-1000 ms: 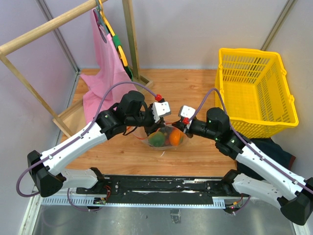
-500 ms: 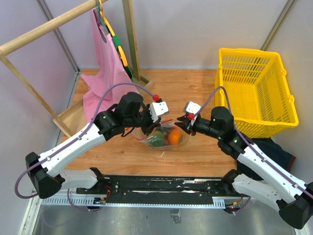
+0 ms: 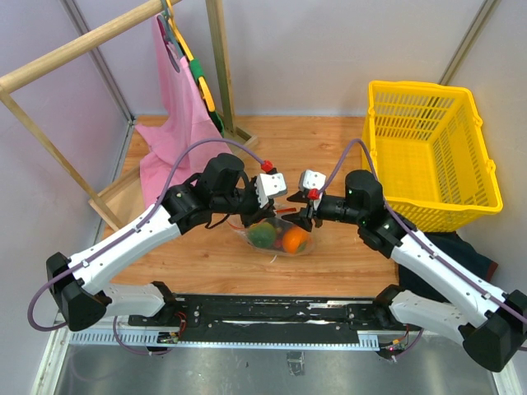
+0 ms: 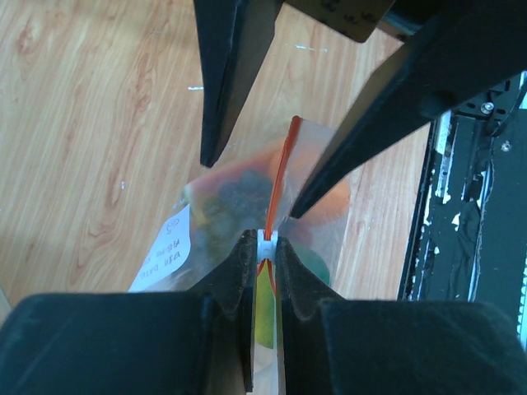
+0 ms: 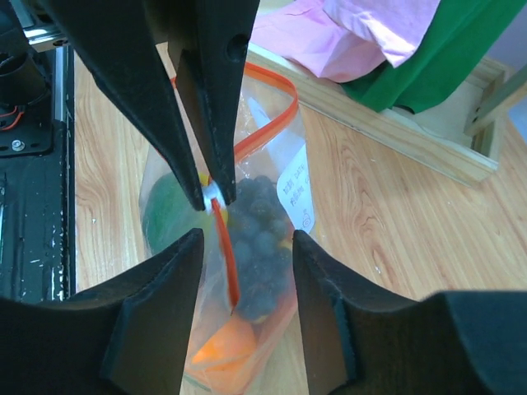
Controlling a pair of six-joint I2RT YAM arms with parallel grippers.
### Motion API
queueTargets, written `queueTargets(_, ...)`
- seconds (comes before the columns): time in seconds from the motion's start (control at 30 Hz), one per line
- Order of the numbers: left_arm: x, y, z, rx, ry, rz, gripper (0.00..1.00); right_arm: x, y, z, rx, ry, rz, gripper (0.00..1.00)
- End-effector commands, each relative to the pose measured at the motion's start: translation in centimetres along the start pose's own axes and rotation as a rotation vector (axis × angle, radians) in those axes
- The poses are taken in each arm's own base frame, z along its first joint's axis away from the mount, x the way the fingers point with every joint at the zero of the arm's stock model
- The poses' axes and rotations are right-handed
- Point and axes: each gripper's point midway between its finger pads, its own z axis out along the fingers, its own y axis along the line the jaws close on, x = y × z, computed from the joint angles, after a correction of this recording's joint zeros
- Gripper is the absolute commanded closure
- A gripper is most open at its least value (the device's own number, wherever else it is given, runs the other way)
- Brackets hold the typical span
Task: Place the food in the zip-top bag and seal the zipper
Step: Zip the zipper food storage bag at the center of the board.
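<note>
Clear crinkly plastic formed the zip-top bag (image 3: 273, 249), which sat at the middle of the wooden tabletop (image 3: 329, 144). We could not tell whether it rested on the wood or hung just above it. Through its wall we saw the toy food (image 3: 280, 237): a dark purple grape bunch (image 5: 257, 247), a round orange persimmon (image 5: 224, 346) and a green fruit (image 5: 169, 212) (lime or mango, we could not say). No fruit lay outside the bag that we could see.

Along the bag's top edge ran the thin orange-red zipper strip (image 5: 226, 259), with a small white slider (image 5: 212, 194) on it. The left gripper (image 4: 264, 241) was clamped on that slider, fingers pressed together around it. The right gripper (image 5: 246, 240) had its jaws apart, straddling the strip just beside the slider and gripping nothing.

On the left gripper's side of the slider the strip split into an open loop, so we judged the mouth only partly sealed. To finish well, we thought the right jaws should close on the joined stretch of strip near the slider, above the fruit and not on it, and hold firm. The left gripper should then draw the slider straight along the strip, away from the right gripper. The edge should be kept taut so that the plastic did not bunch before the slider met the far end.
</note>
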Motion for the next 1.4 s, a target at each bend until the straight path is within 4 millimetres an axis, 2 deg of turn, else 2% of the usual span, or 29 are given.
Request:
queueTargets(0.0,-1.7,-0.3,-0.3,0.033,-0.046,0.030,1.00,-1.7,-0.3,0.3,-0.040,-0.033,-0.034,0.56)
queueTargets(0.23,-1.8,-0.3,-0.4,0.030,-0.053,0.035,1.00,-1.3,0.3,0.8,-0.094,-0.010,-0.016,0.74)
queueTargets(0.3,-1.8,-0.3,-0.5,0.025,-0.052,0.037,1.00,-1.2,0.5,0.8,-0.105,-0.003,-0.011,0.82)
queueTargets(0.4,-1.6,-0.1,-0.5,0.015,-0.047,0.033,1.00,-1.1,0.5,0.8,-0.103,0.001,-0.008,0.98)
queueTargets(0.5,-1.2,0.2,-0.6,-0.012,-0.036,0.027,0.99,-1.3,0.3,0.3,-0.077,-0.003,-0.012,0.99)
queueTargets(0.77,-0.5,0.9,-1.2,-0.074,-0.018,0.005,0.96,-1.0,-2.2,-2.0,0.159,0.002,-0.017,0.99)
queueTargets(0.97,0.1,1.2,-1.4,-0.104,-0.002,-0.007,0.95,-0.6,-2.5,-3.0,0.213,0.016,-0.009,1.00)
queueTargets(1.37,1.6,1.6,-2.7,-0.177,0.015,-0.026,0.94,0.8,-4.7,-5.1,0.398,0.063,0.012,0.99)
